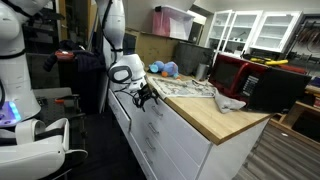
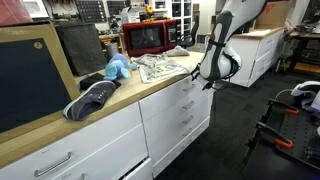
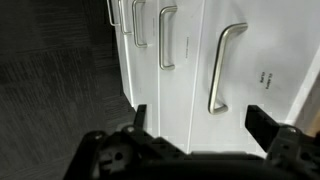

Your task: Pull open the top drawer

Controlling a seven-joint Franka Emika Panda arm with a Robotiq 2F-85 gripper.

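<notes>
The top drawer (image 3: 250, 60) is shut, a flat white front with a metal bar handle (image 3: 228, 68) just under the wooden countertop (image 1: 215, 118). It also shows in an exterior view (image 2: 185, 86). My gripper (image 3: 200, 122) is open and empty, its two black fingers spread on either side of the handle's end, a short way off the drawer front. In both exterior views the gripper (image 1: 147, 97) (image 2: 208, 80) hovers in front of the cabinet's upper drawers. The drawer's inside is hidden.
Lower white drawer fronts with similar handles (image 3: 168, 38) sit below. On the countertop are a red microwave (image 2: 150, 37), a blue plush toy (image 2: 117, 68), newspapers (image 1: 185, 88), a grey cloth (image 1: 228, 100) and a dark shoe (image 2: 93, 100). A white robot body (image 1: 20, 95) stands beside the cabinet.
</notes>
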